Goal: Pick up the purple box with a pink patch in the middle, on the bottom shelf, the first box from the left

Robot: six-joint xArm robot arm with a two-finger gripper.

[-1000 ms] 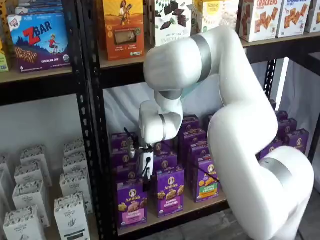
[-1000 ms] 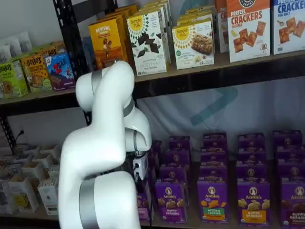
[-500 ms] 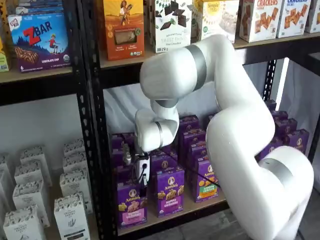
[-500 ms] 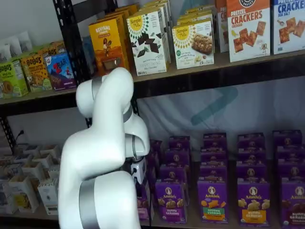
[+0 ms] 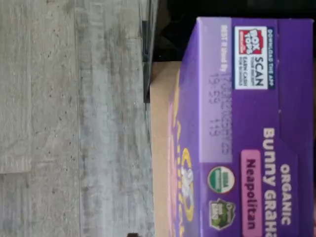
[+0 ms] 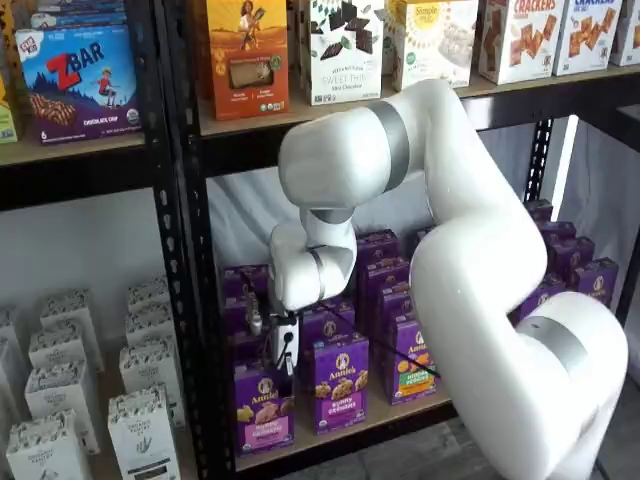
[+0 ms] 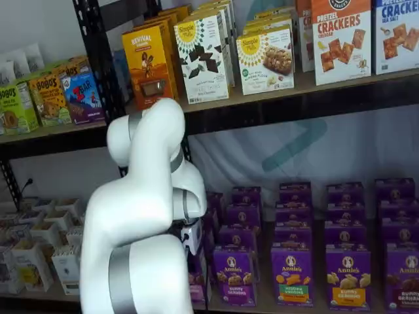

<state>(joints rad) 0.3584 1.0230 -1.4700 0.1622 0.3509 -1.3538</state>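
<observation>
Since the earlier pictures, the big white robot arm [image 6: 440,250] has moved a little to the left and lower, and its white gripper [image 6: 281,352] now hangs right over the front box at the left end of the low shelf.

That box is the small purple cardboard box [image 6: 263,408] with a round bunny logo and a pink patch on its lower front. It stands upright at the front left of the tan wooden bottom shelf [image 6: 400,412], just beside a black metal post [image 6: 190,300]. More purple boxes stand in rows behind it and to its right. The next purple box [image 6: 341,384] to its right is close beside it.

In the wrist view the purple box fills much of the picture. You can see its top, with a pink tag [image 5: 251,190] that says Neapolitan and a small red, white and blue square label [image 5: 251,58]. The tan shelf edge shows beside the box, and the grey wood-look floor [image 5: 74,118] lies past that.

In a shelf view the arm covers most of the purple box. Only a thin strip of it [image 7: 195,280] shows.

The gripper's fingers are hard to see in any view, and no box is pinched in them. They are spread as wide as they go.

White cartons [image 6: 140,425] with grey print sit on the next rack to the left.
</observation>
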